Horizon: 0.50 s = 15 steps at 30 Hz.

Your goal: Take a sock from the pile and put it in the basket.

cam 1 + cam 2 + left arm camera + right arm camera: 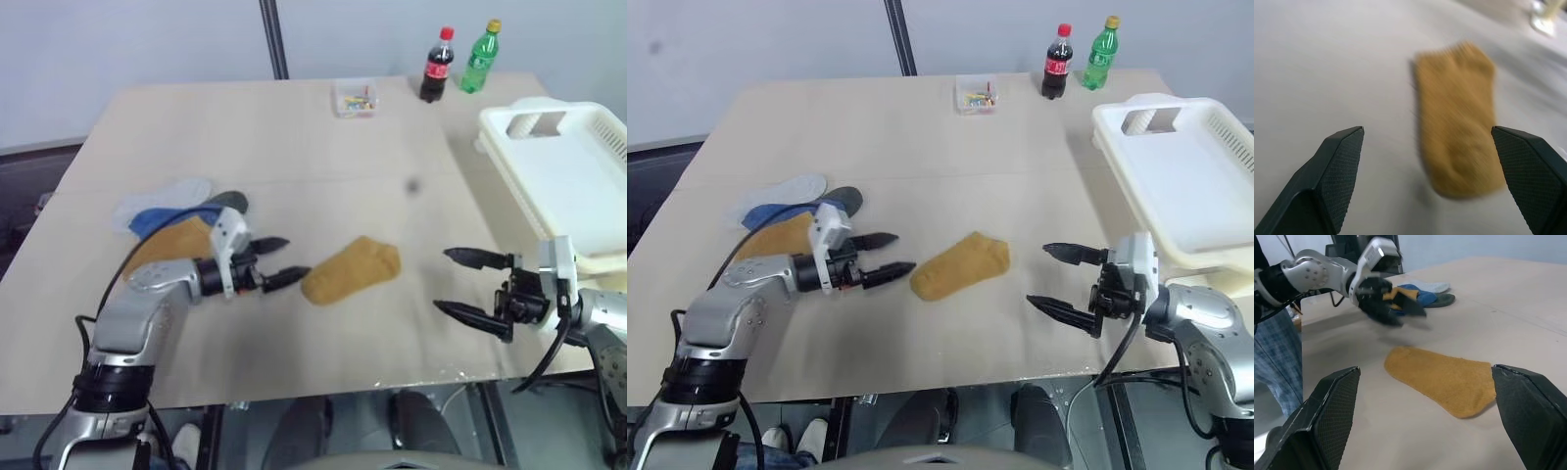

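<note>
From the head camera, the yellow sock (351,270) is lying flat on the table (294,147), out in the open, between the two grippers. The left gripper (278,260) is pointing at the sock from the left side. Its two black fingers are spread apart and holding nothing. The lower fingertip is sitting just beside the sock's near end, and I cannot tell if it is touching. The right gripper (462,284) is pointing at the sock from the right side, with its fingers spread wide too, and it is sitting well apart from the sock. Behind the left arm, the pile (181,213) is lying with blue, white, dark and yellow socks in it. The white basket (578,186) is sitting at the right edge of the table, beyond the right gripper. At the far edge of the table, a small clear box (355,98), a cola bottle (437,65) and a green bottle (481,57) are standing.

From the left wrist camera, the sock is lying ahead of the open fingers (1334,171), closer to one finger than the other.

From the right wrist camera, the sock is lying between and ahead of the wide-open fingers (1327,411), not touching them. The left gripper is hanging just past the sock, with the pile behind it
</note>
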Each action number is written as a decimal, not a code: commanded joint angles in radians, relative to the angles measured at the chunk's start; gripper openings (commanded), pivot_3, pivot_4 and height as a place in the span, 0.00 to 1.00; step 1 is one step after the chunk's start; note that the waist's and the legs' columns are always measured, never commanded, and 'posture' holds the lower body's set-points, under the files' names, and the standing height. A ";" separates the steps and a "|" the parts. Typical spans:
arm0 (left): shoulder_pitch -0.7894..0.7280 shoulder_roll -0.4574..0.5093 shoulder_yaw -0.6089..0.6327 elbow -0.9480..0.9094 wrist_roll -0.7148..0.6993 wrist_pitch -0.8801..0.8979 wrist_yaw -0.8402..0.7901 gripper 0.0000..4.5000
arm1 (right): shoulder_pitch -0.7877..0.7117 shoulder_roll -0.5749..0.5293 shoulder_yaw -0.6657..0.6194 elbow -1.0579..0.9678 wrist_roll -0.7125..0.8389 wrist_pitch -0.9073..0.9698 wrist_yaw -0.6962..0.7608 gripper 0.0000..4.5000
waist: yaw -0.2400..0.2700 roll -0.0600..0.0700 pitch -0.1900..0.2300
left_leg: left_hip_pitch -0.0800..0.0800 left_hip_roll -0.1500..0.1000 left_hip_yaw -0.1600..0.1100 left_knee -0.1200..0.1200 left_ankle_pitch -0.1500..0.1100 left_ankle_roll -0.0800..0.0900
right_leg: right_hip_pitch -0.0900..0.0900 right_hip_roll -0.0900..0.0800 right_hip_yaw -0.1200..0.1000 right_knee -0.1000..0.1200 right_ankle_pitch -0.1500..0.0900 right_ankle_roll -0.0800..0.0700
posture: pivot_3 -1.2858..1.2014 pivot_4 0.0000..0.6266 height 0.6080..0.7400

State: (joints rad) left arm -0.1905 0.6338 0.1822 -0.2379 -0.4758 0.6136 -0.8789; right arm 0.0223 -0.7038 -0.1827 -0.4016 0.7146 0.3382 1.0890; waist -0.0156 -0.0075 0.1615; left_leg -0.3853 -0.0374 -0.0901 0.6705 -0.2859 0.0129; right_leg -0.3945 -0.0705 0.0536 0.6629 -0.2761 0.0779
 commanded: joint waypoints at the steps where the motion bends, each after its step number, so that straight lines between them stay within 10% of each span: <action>1: 0.094 0.001 0.114 -0.123 0.001 -0.041 0.087 0.99 | 0.023 -0.006 -0.035 -0.023 0.019 -0.007 0.008 1.00 | 0.002 0.000 0.000 | 0.000 0.000 0.000 0.000 0.000 0.000 | 0.000 0.000 0.000 0.000 0.000 0.000 | 0.52 0.24 1.00; 15: 0.298 -0.093 0.361 -0.109 0.016 -0.174 0.304 0.99 | -0.054 0.007 0.009 0.048 -0.006 -0.016 0.045 1.00 | 0.008 0.000 0.000 | 0.001 0.001 0.000 -0.001 -0.001 0.002 | 0.001 0.000 -0.001 0.000 0.000 0.000 | 0.52 0.24 1.00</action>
State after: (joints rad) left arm 0.1176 0.5249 0.5274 -0.3529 -0.4952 0.4784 -0.6082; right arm -0.0206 -0.6998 -0.1698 -0.3459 0.7069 0.3415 1.1202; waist -0.0074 -0.0079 0.1612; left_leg -0.3839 -0.0369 -0.0897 0.6699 -0.2873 0.0151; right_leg -0.3929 -0.0707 0.0527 0.6630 -0.2760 0.0777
